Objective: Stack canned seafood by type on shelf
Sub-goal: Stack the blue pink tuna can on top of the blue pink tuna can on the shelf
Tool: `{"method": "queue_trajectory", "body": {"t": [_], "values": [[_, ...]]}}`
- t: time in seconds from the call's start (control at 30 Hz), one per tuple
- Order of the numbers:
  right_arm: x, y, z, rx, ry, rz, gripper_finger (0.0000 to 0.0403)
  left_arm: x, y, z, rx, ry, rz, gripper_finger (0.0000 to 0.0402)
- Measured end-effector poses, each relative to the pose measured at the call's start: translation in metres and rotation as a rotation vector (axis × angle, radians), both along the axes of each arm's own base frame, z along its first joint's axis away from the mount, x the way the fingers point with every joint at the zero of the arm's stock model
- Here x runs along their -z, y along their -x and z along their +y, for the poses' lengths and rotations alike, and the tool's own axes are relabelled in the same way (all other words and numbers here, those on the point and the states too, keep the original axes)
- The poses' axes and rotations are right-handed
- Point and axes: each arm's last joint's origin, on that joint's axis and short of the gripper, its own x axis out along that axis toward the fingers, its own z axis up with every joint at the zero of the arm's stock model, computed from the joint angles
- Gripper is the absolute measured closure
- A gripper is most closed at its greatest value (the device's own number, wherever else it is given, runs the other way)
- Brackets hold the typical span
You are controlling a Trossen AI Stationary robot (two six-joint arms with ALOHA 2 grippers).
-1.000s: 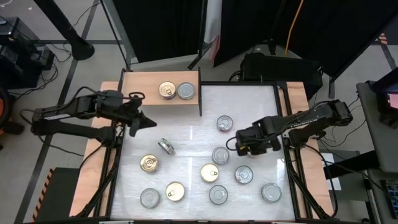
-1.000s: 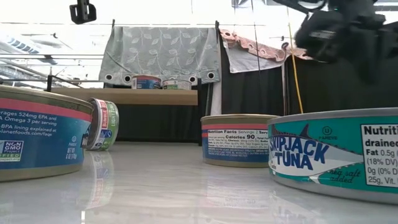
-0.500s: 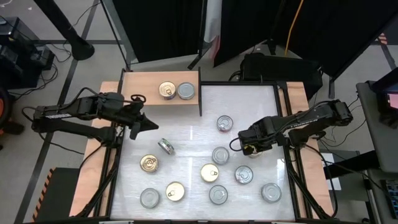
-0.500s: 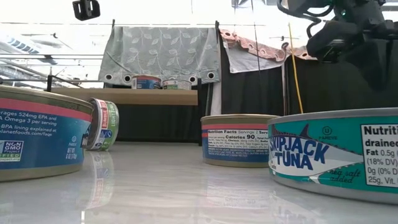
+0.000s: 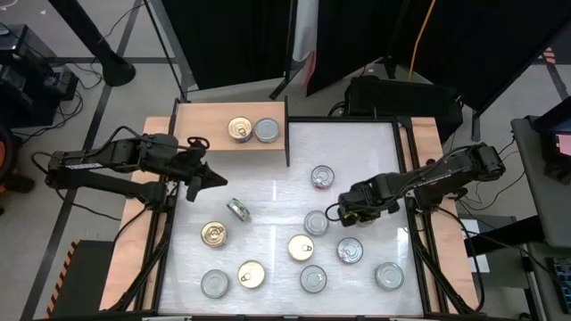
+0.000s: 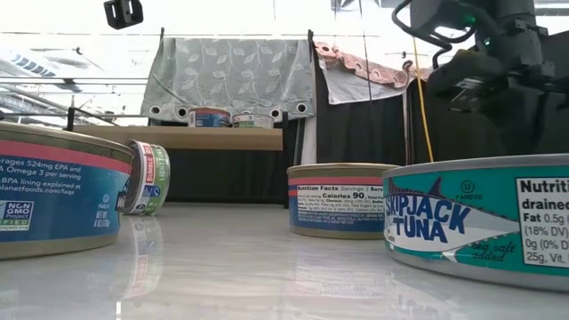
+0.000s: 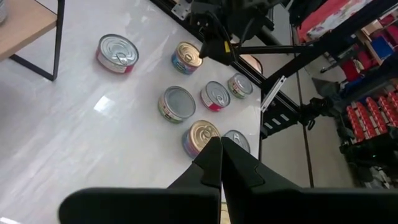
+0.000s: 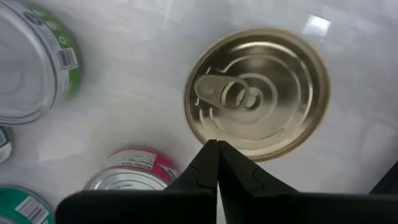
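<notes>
Canned seafood (image 5: 302,247) mostly scattered on table (image 5: 357,152), 2 tins on shelf (image 5: 201,125). Right gripper (image 8: 214,149) poised over gold-lidded tin (image 8: 258,93), fingers shut, empty; must open. Left gripper (image 5: 217,178) shut, empty, near shelf.

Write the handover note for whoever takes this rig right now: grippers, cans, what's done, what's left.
Left gripper: shut, empty, above the white tabletop just in front of the shelf.
Right gripper: shut, empty, hovering low over a gold-lidded round tin on the table's right side.
Light-wood shelf at the far left corner holds two tins side by side: one gold-lidded, one silver-lidded.
Done: only those two placed, nothing stacked.
Left: ten or so tins loose on the table, including a green-labelled one tipped on its side; all still need sorting by type and stacking.
</notes>
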Motion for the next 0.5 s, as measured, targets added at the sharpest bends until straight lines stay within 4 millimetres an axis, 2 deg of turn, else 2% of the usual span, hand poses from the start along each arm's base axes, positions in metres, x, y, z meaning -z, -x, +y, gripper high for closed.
{"method": "queue_trajectory", "body": {"t": [0.33,0.5], "values": [[0.000,0.008,0.025,-0.015,-0.027,0.036,0.0403,0.000,0.000,0.000,-0.009,-0.002,0.000,0.0400],[0.008,0.014,0.028,0.010,-0.015,0.059,0.0403,0.000,0.000,0.002,-0.073,-0.035,0.000,0.0400]]}}
